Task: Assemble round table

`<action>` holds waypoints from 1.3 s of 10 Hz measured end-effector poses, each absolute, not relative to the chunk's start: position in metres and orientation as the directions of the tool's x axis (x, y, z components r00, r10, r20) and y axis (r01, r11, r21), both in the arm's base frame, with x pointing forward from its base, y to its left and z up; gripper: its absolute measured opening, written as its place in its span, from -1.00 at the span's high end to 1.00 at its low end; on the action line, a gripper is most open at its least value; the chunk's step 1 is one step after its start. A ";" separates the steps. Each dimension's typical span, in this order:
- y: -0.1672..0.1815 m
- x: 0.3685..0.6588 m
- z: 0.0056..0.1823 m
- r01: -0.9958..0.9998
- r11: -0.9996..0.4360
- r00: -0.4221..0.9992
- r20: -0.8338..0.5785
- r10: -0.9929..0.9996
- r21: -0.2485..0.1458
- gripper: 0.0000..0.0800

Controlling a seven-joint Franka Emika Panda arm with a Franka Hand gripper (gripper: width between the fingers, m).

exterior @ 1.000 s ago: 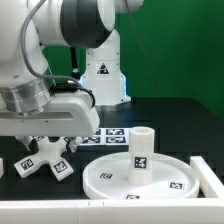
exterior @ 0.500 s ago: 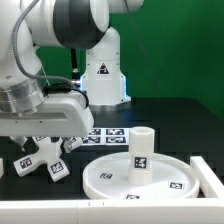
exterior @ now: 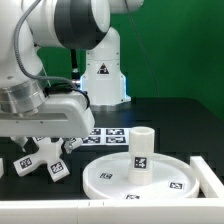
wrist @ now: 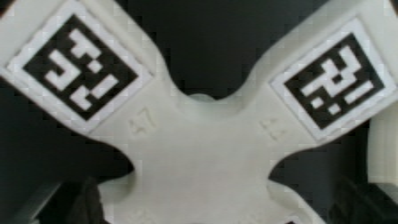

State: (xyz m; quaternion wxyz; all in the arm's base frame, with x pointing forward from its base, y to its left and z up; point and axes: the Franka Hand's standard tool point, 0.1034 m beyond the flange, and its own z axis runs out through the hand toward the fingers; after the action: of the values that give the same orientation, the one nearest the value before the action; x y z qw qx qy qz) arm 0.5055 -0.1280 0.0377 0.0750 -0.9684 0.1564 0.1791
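White cross-shaped foot (exterior: 52, 168) on the black desk (exterior: 170, 115), just beside the round disc (exterior: 100, 180) on the exterior view's left, short post (exterior: 143, 150) upright on that disc, jaws low over the foot, spread wide.

The large round disc (exterior: 168, 166) is white with a raised rim. It lies flat at the exterior view's right, and small black-and-white tags show on its face. The short cylindrical post (exterior: 142, 148) stands upright on the disc, near its centre, with a tag on its side. The cross-shaped foot (exterior: 45, 165) is tilted up between the gripper's fingers at the exterior view's left, just beside the disc but apart from it. In the wrist view the foot (wrist: 196, 140) fills the frame, with a square tag on each of two spreading arms.
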 end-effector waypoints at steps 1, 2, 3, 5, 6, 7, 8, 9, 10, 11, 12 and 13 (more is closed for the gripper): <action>-0.128 0.506 0.038 -0.330 -0.940 0.887 -0.370 -0.276 -0.089 -0.62; -0.128 0.506 0.038 -0.330 -0.940 0.887 -0.369 -0.276 -0.089 -0.62; -0.128 0.506 0.038 -0.330 -0.940 0.889 -0.366 -0.277 -0.089 -0.62; -0.128 0.506 0.038 -0.330 -0.940 0.888 -0.366 -0.277 -0.089 -0.62; -0.128 0.506 0.038 -0.330 -0.940 0.888 -0.366 -0.277 -0.089 -0.62; -0.125 0.507 0.036 -0.335 -0.938 0.883 -0.374 -0.282 -0.083 -0.62; -0.118 0.510 0.032 -0.329 -0.941 0.880 -0.389 -0.273 -0.083 -0.62; -0.118 0.508 0.030 -0.324 -0.942 0.873 -0.410 -0.262 -0.086 -0.62; -0.121 0.504 0.027 -0.327 -0.941 0.869 -0.419 -0.264 -0.084 -0.62; -0.122 0.501 0.026 -0.329 -0.941 0.867 -0.422 -0.266 -0.084 -0.62; -0.122 0.502 0.026 -0.329 -0.941 0.868 -0.420 -0.266 -0.084 -0.62; -0.123 0.501 0.026 -0.330 -0.940 0.867 -0.420 -0.267 -0.083 -0.62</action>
State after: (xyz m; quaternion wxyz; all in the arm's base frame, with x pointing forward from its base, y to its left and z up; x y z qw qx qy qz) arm 0.5006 -0.1227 0.0262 0.0764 -0.9632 0.1549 0.2059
